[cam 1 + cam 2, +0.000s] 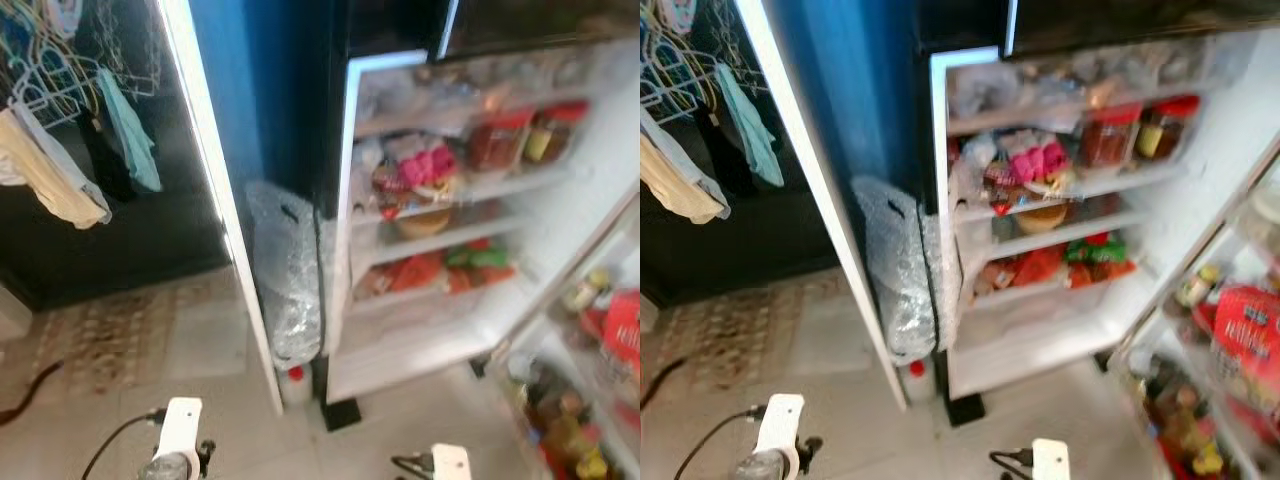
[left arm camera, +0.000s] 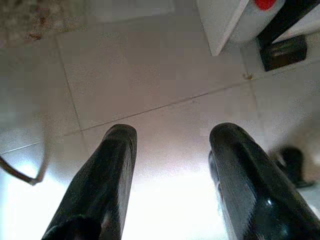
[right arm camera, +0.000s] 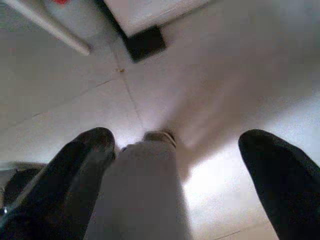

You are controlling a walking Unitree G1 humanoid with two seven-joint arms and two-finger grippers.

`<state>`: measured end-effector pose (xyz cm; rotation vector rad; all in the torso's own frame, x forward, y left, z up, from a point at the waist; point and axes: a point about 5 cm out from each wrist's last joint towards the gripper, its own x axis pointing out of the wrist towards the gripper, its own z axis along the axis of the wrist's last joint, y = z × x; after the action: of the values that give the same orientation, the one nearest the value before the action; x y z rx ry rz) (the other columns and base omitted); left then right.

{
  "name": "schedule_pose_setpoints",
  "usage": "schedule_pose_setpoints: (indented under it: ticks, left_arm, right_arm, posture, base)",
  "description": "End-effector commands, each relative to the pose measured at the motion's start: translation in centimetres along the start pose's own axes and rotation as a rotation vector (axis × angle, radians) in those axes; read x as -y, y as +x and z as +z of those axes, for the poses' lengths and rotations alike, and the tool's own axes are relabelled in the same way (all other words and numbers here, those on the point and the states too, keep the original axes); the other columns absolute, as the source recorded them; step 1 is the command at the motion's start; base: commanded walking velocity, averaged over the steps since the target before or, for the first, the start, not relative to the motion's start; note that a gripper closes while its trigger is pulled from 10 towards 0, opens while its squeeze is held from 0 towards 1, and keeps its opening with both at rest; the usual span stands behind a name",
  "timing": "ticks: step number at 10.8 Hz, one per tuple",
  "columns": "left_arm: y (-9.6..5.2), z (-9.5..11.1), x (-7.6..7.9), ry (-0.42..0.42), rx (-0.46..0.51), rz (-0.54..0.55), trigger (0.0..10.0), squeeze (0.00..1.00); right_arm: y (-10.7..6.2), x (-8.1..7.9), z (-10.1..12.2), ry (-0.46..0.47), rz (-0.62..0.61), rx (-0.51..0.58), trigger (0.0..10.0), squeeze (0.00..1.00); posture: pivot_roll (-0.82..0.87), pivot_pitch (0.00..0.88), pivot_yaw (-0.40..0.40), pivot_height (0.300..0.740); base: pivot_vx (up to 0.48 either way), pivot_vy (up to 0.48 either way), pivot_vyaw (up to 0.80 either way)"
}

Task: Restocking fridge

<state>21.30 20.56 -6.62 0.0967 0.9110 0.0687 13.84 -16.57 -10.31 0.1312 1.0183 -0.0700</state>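
Fridge (image 1: 440,330): one, door open, standing on the tiled floor (image 1: 200,400), four white shelves showing.
Jars: two red-lidded jars (image 1: 497,140) side by side on the second shelf from the top, toward its right edge.
Pink packet (image 1: 430,165): one, on that same shelf's left half.
Door rack (image 1: 1230,370): bottles and a red packet, blurred, count unclear.
Plastic bag (image 1: 285,270): one, leaning at the fridge's left edge.
Left gripper (image 2: 172,175): hangs low, pointing at the floor, fingers apart, empty.
Right gripper (image 3: 185,175): hangs low over the floor, fingers wide apart, empty.
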Motion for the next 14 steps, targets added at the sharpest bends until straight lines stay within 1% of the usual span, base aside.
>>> schedule_pose_setpoints:
  ticks: [1, 3, 5, 6, 9, 14]
  left_arm:
    - [-0.07, -0.47, -0.19, -0.001, -0.014, 0.007, 10.0, 0.0]
    - [-0.08, -0.52, -0.21, 0.012, -0.016, 0.006, 10.0, 0.0]
    - [-0.09, -0.59, -0.2, 0.005, -0.017, 0.007, 10.0, 0.0]
    - [-0.09, -0.61, -0.19, 0.004, -0.018, 0.007, 10.0, 0.0]
    - [-0.11, -0.75, -0.16, 0.0, -0.023, 0.008, 10.0, 0.0]
    - [-0.1, -0.76, -0.2, 0.002, -0.028, 0.011, 10.0, 0.0]
  right_arm:
    - [-0.31, 0.13, -1.54, 0.012, -0.008, -0.057, 10.0, 0.0]
    - [-0.31, 0.11, -1.59, 0.01, -0.01, -0.059, 10.0, 0.0]
    - [-0.32, 0.14, -1.63, 0.01, -0.017, -0.061, 10.0, 0.0]
    - [-0.32, 0.14, -1.68, 0.008, -0.019, -0.067, 10.0, 0.0]
    - [-0.34, 0.18, -1.82, -0.003, -0.02, -0.08, 10.0, 0.0]
    - [-0.33, 0.17, -1.84, -0.01, -0.019, -0.087, 10.0, 0.0]
  posture:
    - [-0.19, 0.032, 0.039, 0.74]
    - [-0.18, 0.023, 0.041, 0.74]
    - [-0.18, 0.02, 0.042, 0.74]
    - [-0.19, 0.013, 0.042, 0.74]
    - [-0.19, 0.0, 0.043, 0.74]
    - [-0.19, 0.01, 0.042, 0.74]
  base:
    - [0.0, 0.304, 0.0]
    - [0.0, 0.0, 0.0]
    - [0.0, 0.0, 0.0]
    - [0.0, 0.0, -0.41]
    - [0.0, 0.0, -0.66]
    - [0.0, 0.0, -0.72]
